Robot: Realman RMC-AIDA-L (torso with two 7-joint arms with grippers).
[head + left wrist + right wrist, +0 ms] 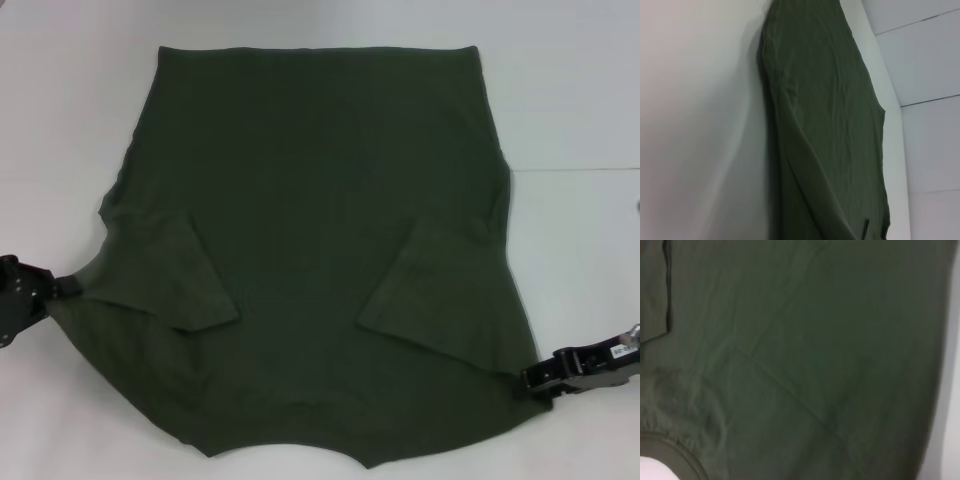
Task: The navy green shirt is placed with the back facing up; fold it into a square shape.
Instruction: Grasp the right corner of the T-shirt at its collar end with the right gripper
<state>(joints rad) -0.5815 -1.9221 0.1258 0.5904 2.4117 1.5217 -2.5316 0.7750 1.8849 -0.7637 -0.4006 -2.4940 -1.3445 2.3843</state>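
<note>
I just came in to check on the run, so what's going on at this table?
A two-armed robot is partway through folding the navy green shirt, which lies spread on the white table. Both sleeves are already folded inward onto the body. The left end effector is at the shirt's left edge near the shoulder, and the right end effector is at its right edge. The left one grips the fabric; whether the right one actually grips it cannot be made out. The shirt is not yet a square.

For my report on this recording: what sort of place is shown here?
Probably a robot test bench, not a home: a plain white table, only the navy green shirt on it, the left gripper and right gripper at its edges.
</note>
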